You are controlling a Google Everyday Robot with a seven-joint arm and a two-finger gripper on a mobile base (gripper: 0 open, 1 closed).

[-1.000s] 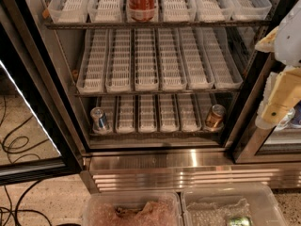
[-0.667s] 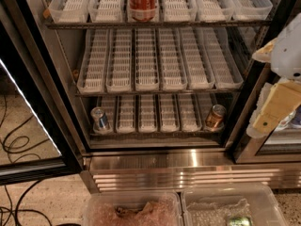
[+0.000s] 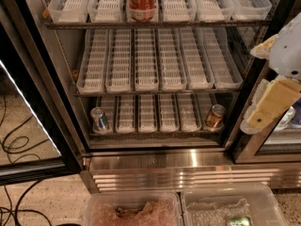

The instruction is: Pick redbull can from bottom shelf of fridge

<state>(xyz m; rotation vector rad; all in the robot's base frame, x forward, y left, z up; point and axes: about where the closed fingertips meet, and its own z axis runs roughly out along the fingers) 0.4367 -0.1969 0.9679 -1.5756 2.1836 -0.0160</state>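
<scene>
Fridge [image 3: 188,161]: open display cooler with a black frame and a stainless steel base panel; three shelves of white slotted lane trays in view.
Bottom shelf [image 3: 155,133]: lowest row of trays, behind a metal front edge, directly above the base panel.
Redbull can [image 3: 99,120]: upright at the left end of the bottom shelf, near the front edge, silver top facing the camera; nothing touches it.
Copper-gold can [image 3: 215,117]: at the right end of the same shelf, near the front edge, well apart from the redbull can, with several tray lanes between them.
Red cola can [image 3: 141,1]: on the top shelf, in a middle lane at the front edge.
Gripper [image 3: 263,112]: outside the fridge, in front of its right frame, level with the middle and bottom shelves; well apart from the redbull can. State of grip: fully open; it holds nothing visible.
Plastic bins [image 3: 134,199]: two clear tubs side by side on the floor in front of the base panel.
Cables [image 3: 14,142]: dark loops on the floor at the left.
</scene>
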